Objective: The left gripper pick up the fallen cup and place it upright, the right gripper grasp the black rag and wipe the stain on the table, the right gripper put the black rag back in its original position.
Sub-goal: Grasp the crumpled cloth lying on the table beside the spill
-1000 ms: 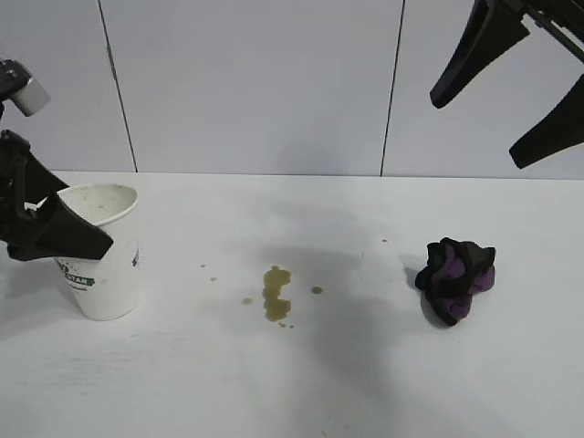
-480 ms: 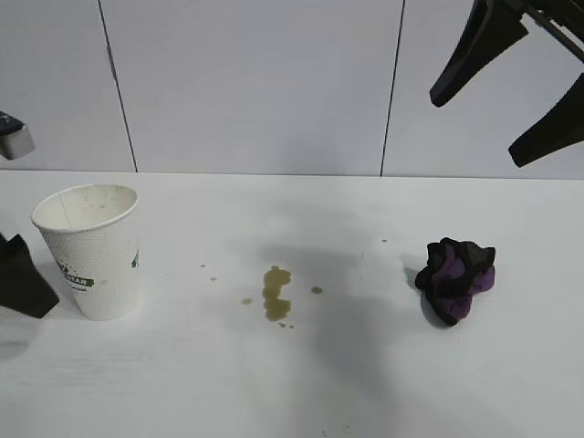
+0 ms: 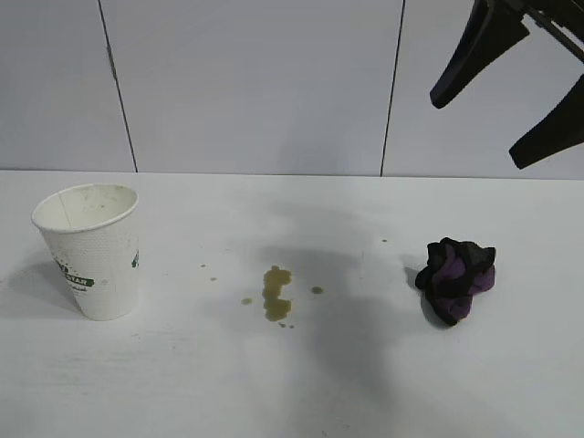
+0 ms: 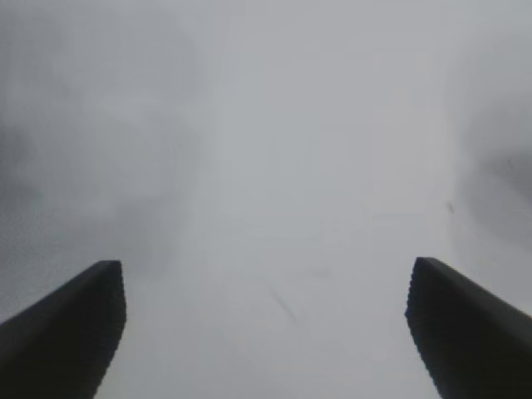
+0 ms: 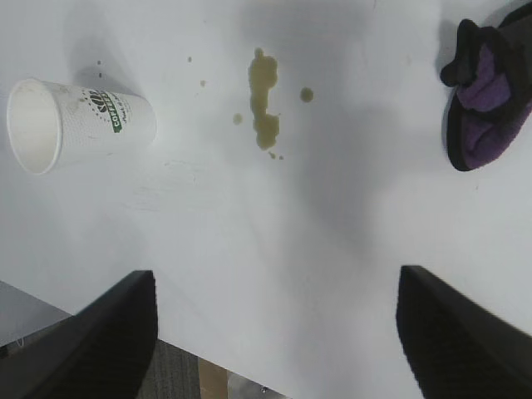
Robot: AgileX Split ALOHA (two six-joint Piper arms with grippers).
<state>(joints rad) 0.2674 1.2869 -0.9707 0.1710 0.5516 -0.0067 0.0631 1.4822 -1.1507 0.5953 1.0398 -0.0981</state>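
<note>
White textured paper cup (image 3: 91, 248) with a green and brown logo band stands upright on the matte white tabletop (image 3: 292, 383), at the 9 o'clock side of the exterior view. Nothing touches it. Yellowish-brown coffee stain (image 3: 276, 294) lies near the centre, with small droplets around it, well apart from the cup. Black rag (image 3: 455, 278) with purple folds sits bunched at the 3 o'clock side, untouched. Right gripper (image 3: 506, 91) hangs high at 1 o'clock, above the rag; its two tapered black fingers stand wide apart and hold nothing. Left gripper (image 4: 266, 332) appears only in the left wrist view; its two wedge-shaped fingers stand wide apart, empty, against a plain grey surface.
</note>
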